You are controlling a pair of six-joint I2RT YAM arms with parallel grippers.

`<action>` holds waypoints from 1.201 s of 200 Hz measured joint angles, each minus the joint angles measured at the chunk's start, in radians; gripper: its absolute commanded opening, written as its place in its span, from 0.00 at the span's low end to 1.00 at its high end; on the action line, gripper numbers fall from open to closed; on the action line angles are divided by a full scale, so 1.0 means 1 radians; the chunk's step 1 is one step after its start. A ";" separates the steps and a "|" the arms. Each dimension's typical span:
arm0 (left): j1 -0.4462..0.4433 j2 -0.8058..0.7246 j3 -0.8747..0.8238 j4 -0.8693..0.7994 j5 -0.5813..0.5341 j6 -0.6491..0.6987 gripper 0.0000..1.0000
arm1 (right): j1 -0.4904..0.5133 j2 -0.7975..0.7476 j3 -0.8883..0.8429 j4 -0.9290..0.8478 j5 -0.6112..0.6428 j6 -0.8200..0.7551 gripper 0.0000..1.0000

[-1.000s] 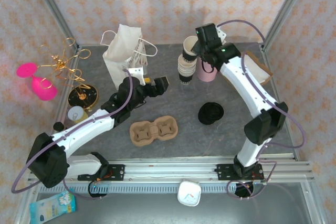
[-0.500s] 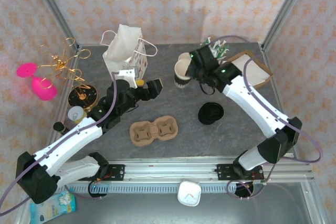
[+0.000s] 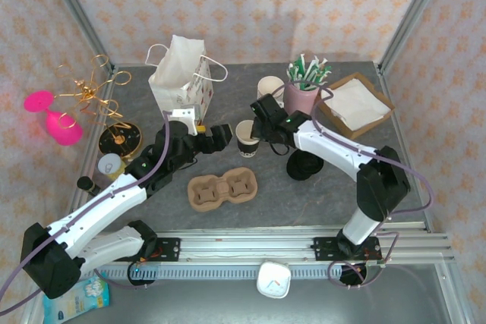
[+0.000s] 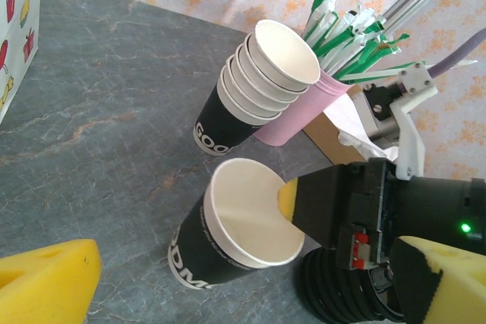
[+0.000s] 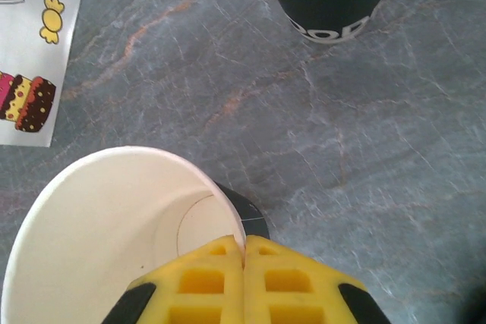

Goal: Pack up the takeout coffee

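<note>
The right gripper (image 5: 243, 267) is pinching the rim of a single paper cup (image 5: 114, 240). In the right wrist view its two yellow pads (image 5: 201, 286) are pressing together, with the thin cup wall caught between them, one pad inside the cup and one outside. In the top view this cup (image 3: 245, 139) is sitting near the middle of the table (image 3: 152, 210), at about 8 o'clock from the right gripper (image 3: 255, 131). The gripper is gripping the rim on the cup's 2 o'clock side. The left wrist view shows the cup (image 4: 239, 225) leaning a little. Whether its base is touching the table cannot be told.

The left gripper (image 3: 211, 131) is hovering with its jaws spread wide and nothing between them. It is just beside the cup at 9 o'clock and is not touching it.

The cardboard cup carrier (image 3: 222, 190) is lying at 7 o'clock from the held cup, near it but apart. The stack of cups (image 3: 270, 89) is standing at 1 o'clock, and just to the right of the stack a pink holder (image 3: 301, 98) is carrying green straws. A black lid (image 3: 304, 165) is lying at 4 o'clock, and the paper bag (image 3: 179, 80) is standing at 10 o'clock.
</note>
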 measured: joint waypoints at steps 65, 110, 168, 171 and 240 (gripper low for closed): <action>0.000 0.002 -0.001 -0.001 -0.003 0.000 0.99 | 0.000 0.072 0.000 0.060 -0.007 -0.013 0.09; 0.000 0.002 -0.001 -0.001 -0.003 0.000 0.99 | 0.010 0.074 -0.005 0.065 -0.011 -0.031 0.28; 0.000 0.001 0.000 -0.027 0.001 -0.008 0.99 | 0.011 -0.014 -0.014 0.032 -0.010 -0.031 0.53; 0.000 0.001 0.000 -0.027 0.002 -0.013 0.99 | 0.011 -0.027 -0.014 0.029 -0.009 -0.028 0.54; -0.083 0.045 0.092 -0.070 0.011 -0.072 0.95 | -0.109 -0.381 -0.167 -0.050 -0.022 -0.016 0.77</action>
